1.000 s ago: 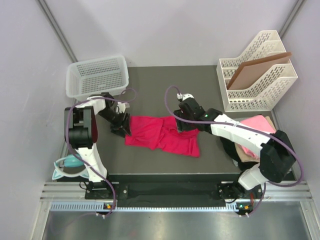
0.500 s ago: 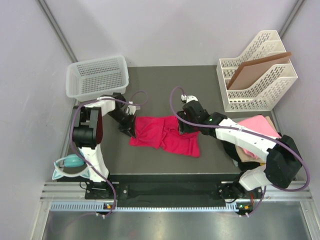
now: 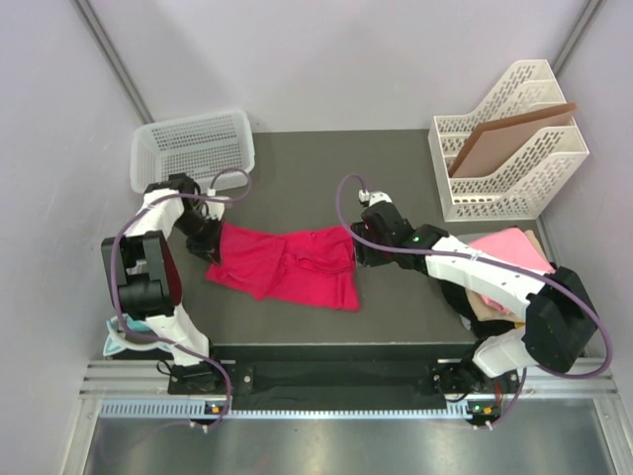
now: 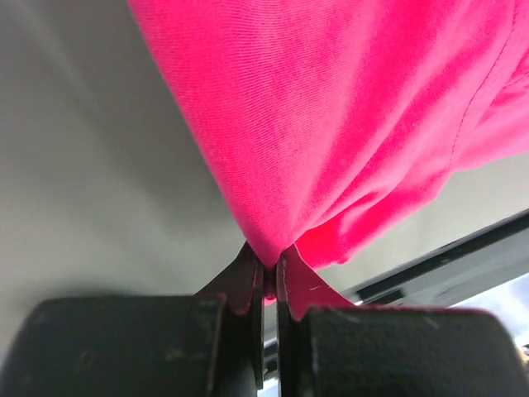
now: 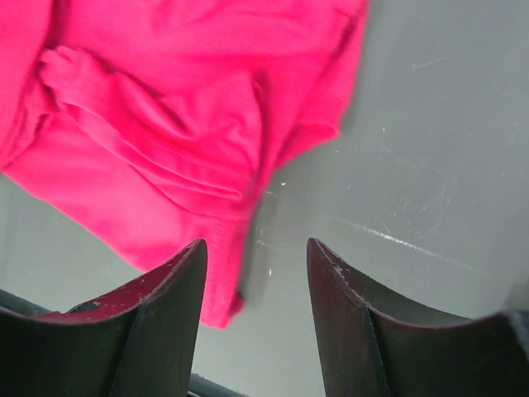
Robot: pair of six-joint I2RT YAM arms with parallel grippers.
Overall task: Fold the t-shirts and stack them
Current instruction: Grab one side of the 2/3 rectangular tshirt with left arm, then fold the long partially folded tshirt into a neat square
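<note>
The left tool (image 4: 271, 273) is now pinching tight on the left edge of the crimson t-shirt (image 3: 282, 269); a second ago its jaws were standing wide beside that edge. The left arm (image 3: 138, 269) is swinging out to the left and dragging the cloth with it. The shirt's left corner is now lying much closer to the left edge of the desk (image 3: 297, 178), its near right corner is sliding left too, and the whole shirt is stretching wider. The right tool (image 5: 256, 248), earlier over the cloth, is now hanging parted over the desk at the shirt's right edge.
</note>
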